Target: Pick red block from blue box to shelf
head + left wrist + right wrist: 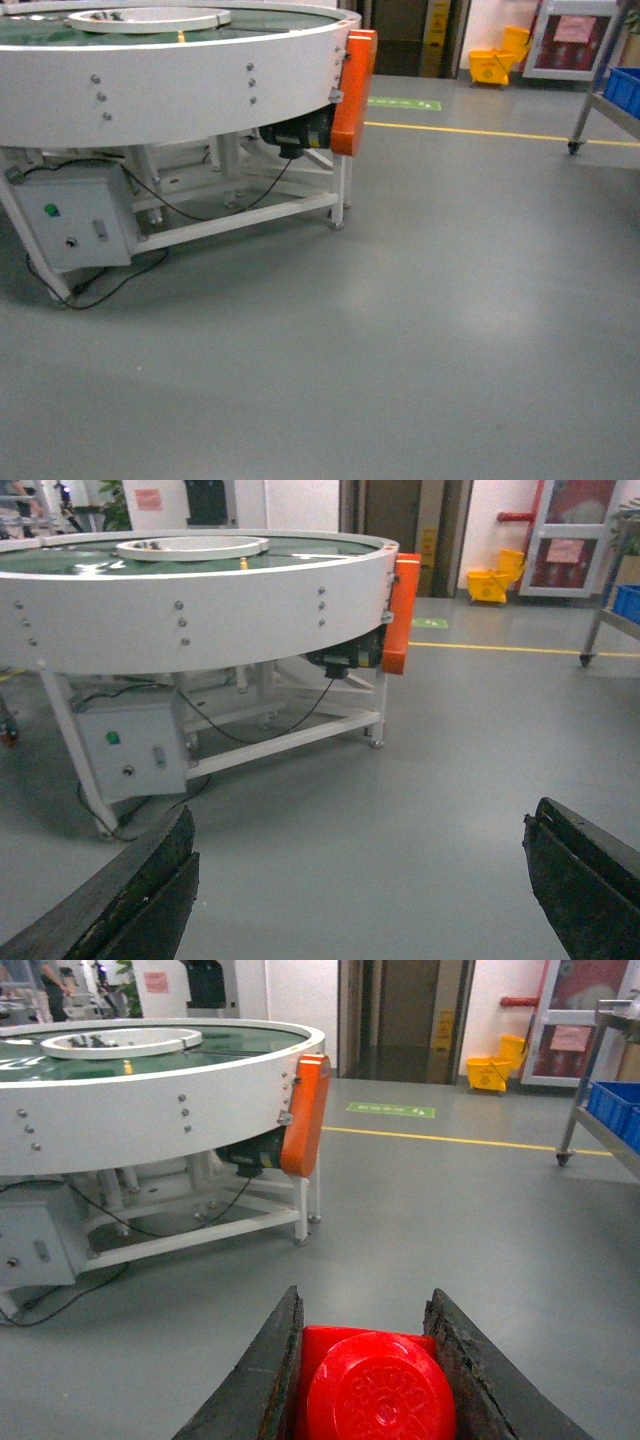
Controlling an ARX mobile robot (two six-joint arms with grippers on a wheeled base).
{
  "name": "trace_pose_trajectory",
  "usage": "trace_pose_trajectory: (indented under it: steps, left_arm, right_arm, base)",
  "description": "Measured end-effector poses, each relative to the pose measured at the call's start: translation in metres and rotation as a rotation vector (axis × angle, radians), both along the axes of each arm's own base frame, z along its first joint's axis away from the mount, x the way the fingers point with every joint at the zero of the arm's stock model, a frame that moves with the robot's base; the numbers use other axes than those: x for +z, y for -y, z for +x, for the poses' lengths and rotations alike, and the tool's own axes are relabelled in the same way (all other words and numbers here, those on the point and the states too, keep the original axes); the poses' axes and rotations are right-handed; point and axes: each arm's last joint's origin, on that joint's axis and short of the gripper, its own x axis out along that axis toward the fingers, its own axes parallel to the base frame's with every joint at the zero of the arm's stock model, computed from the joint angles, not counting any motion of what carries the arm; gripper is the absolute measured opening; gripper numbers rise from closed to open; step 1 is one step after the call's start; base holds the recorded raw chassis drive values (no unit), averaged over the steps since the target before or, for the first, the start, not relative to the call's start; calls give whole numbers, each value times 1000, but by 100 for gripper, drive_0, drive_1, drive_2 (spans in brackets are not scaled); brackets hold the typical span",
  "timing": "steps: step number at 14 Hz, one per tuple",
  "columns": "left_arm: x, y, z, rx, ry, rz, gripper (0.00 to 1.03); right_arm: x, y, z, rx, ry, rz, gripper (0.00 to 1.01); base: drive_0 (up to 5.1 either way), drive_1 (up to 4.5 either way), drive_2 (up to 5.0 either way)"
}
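Right of the round white table [150, 1100], right gripper [365, 1380] is pinching the red block [375, 1390] btw both fingers; left gripper [360, 880] fingers spread wide, nothing btw them.

The red block [372, 1385] is cut off by the bottom edge of the right wrist view; its sides are hidden by the right hand [365, 1360] fingers. The left hand [360, 880] shows only two finger ends at the frame bottom. The shelf [608, 95] is cropped at the right edge. The round counter [170, 90] runs off left.
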Motion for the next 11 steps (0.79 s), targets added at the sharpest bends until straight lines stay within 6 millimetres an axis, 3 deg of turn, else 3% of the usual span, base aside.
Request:
trace_pose_trajectory:
  steps: [8,11]
  left_arm:
    - [0,0,0,1,-3,0,98]
    - [0,0,0,1,0,0,98]
  right_arm:
    - [-1,0,0,0,-6,0,28]
    - [-1,0,1,0,-7,0,28]
  base:
    - [-143,229,-516]
    - [-148,-148,-148]
